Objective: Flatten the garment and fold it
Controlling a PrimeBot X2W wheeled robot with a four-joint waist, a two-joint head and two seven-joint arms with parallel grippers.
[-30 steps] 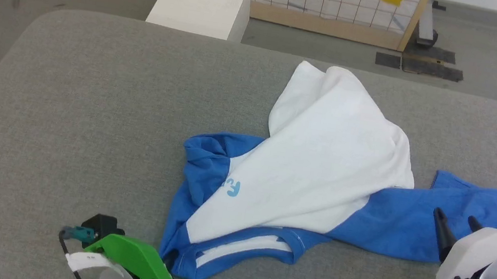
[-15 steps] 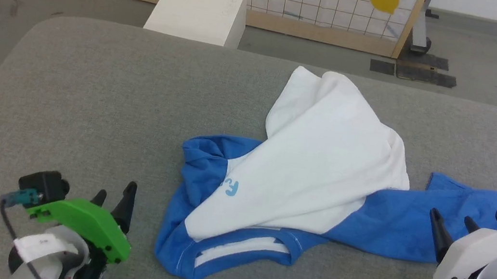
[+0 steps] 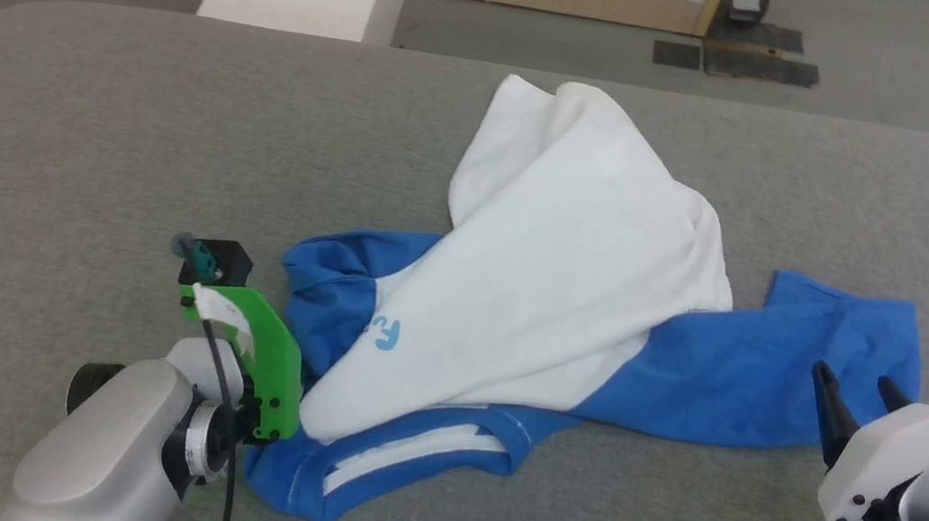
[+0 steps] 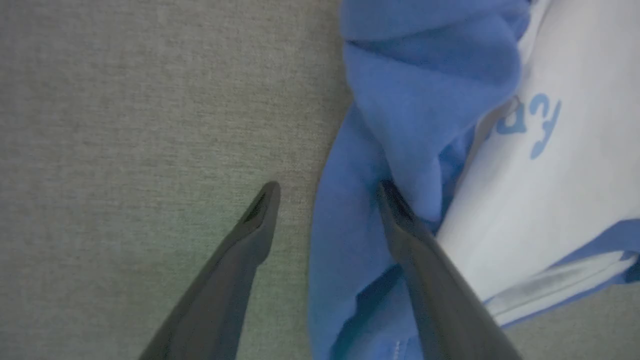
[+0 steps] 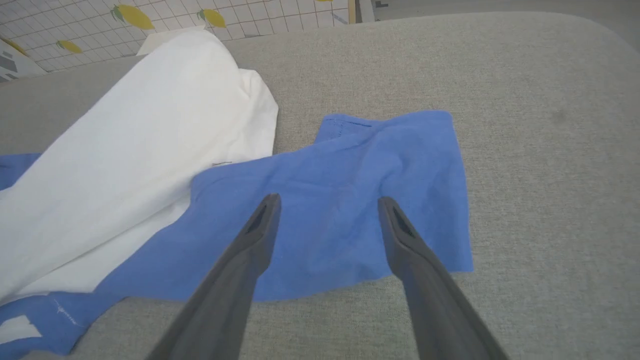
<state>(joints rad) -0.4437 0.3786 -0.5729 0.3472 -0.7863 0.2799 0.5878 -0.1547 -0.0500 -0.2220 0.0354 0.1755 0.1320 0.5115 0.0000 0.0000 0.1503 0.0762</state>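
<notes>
A crumpled T-shirt (image 3: 551,291) lies across the middle of the grey padded table (image 3: 129,123), sleeves running left to right; the left gripper (image 4: 327,192), spread wide, straddles its left sleeve edge, possibly touching, while the right gripper (image 3: 851,378) hovers spread over the other

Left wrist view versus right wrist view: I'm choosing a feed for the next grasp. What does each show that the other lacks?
Left wrist, not right: the open left gripper at the edge of the bunched blue sleeve, and the chest logo.
Right wrist, not left: the open right gripper over the flat blue sleeve, and the lemon-print panel.
Both: the garment, white-bodied, on the grey surface.
</notes>
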